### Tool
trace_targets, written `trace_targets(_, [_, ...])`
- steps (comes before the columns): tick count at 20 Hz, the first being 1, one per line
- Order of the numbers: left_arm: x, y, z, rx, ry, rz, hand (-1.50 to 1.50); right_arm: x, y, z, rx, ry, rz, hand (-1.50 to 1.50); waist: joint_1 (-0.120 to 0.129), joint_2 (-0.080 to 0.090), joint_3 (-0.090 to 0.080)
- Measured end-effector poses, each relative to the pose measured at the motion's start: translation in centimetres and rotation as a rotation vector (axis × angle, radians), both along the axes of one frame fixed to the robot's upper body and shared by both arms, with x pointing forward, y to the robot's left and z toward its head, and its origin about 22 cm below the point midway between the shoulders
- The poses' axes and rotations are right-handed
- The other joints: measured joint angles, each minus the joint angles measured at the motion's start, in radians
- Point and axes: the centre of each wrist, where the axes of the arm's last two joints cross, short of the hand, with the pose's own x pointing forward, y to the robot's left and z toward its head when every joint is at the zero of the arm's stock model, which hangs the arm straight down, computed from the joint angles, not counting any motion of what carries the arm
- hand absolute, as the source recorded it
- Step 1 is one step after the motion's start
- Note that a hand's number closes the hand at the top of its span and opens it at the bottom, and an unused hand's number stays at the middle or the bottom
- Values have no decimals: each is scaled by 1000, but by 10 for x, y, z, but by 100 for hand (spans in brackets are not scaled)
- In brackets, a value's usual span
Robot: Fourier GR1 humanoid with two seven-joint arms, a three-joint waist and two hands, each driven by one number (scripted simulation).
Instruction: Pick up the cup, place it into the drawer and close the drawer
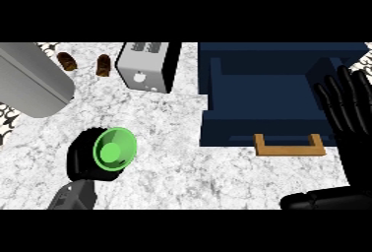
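**Cup gripped by left hand, drawer open**

The green cup [116, 147] is held on its side over the marble counter [218, 177], with the left hand [85, 160] curled round it. The right hand [349, 113] is kept flat, fingers straight, beside the open blue drawer [262, 93] with its wooden handle [289, 146]. A toaster [147, 66] is seen behind.

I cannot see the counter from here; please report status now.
Left hand fingers curled round green cup, left of open drawer. Right hand open, resting at right edge. Nothing between cup and drawer.
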Motion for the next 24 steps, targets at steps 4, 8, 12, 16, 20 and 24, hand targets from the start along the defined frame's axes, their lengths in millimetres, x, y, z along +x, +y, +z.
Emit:
trace_targets(4, [16,-13,29,20,-62,-95,150,-4,-2,-4,0,8,-6,-150,2,-2,0])
trace_targets(8, [29,-28,67,25,-98,-182,150,-3,-2,-3,8,12,-7,-150,6,-3,1])
trace_targets(12, [41,-45,106,15,-121,-226,150,3,-7,-10,3,14,-7,-150,5,-2,1])
trace_targets(16, [52,-77,146,5,-135,-249,150,3,-11,-8,1,11,-10,-150,1,-1,1])
trace_targets(20, [67,-97,191,17,-151,-264,150,3,-7,-6,-2,4,-11,-150,-2,-1,0])
trace_targets(24, [77,-116,224,38,-156,-267,150,3,-8,-6,-2,0,-19,-150,-4,0,0])
